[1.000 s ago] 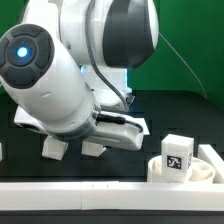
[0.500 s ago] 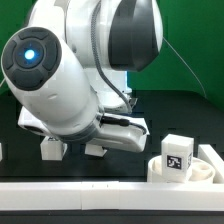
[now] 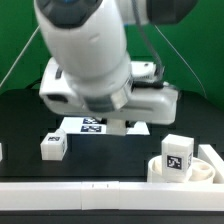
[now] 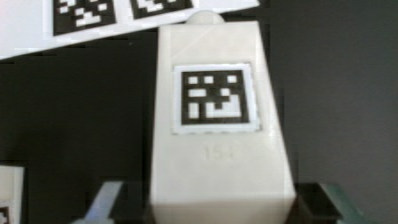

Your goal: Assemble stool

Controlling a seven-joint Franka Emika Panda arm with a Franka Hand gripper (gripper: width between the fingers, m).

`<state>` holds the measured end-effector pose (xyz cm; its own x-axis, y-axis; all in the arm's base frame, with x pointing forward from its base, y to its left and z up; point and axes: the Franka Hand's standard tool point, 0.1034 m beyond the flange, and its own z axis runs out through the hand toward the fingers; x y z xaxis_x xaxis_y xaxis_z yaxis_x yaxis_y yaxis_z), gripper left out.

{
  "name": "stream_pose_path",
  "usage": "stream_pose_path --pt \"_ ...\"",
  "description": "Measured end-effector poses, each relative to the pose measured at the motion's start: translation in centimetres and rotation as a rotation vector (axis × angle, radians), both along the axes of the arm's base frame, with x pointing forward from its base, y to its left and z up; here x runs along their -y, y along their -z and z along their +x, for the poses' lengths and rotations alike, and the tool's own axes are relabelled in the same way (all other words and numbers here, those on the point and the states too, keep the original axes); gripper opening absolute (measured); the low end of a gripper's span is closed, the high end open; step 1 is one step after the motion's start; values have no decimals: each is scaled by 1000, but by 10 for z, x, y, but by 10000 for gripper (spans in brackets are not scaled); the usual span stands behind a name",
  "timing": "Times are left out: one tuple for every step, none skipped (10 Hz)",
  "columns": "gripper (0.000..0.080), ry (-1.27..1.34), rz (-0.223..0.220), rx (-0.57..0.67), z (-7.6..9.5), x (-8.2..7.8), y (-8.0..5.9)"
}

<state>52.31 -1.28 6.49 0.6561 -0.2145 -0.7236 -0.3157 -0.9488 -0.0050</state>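
Note:
A white stool leg (image 4: 217, 110) with a square tag on its face fills the wrist view, standing lengthwise between my fingers. My gripper (image 4: 219, 205) is shut on its near end, one finger (image 4: 107, 202) on each side. In the exterior view the gripper (image 3: 120, 124) hangs below the big white arm, over the black table, and the held leg is mostly hidden there. Another leg (image 3: 53, 146) lies loose on the table toward the exterior view's left. The round ring-rimmed seat (image 3: 205, 168) sits at the right, with a tagged leg (image 3: 177, 152) standing in it.
The marker board (image 3: 92, 126) lies flat on the table just behind the gripper, its tags also visible in the wrist view (image 4: 107, 20). A long white wall strip (image 3: 100, 190) runs along the front edge. A green backdrop stands behind.
The arm has swung up and to the exterior view's right, uncovering the marker board. The gripper closed on one of the two legs at the left; only one lies there now.

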Motion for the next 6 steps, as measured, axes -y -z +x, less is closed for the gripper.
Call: stream_pose_path --pt "335 1 0 -4 -1 1 3" --pt "335 1 -4 10 2 1 3" --pt "335 1 -9 29 5 1 4" --pt "335 4 -6 29 4 0 4" --pt "335 12 -2 80 12 -6 4" --pt "335 -1 -18 220 26 -15 -5"
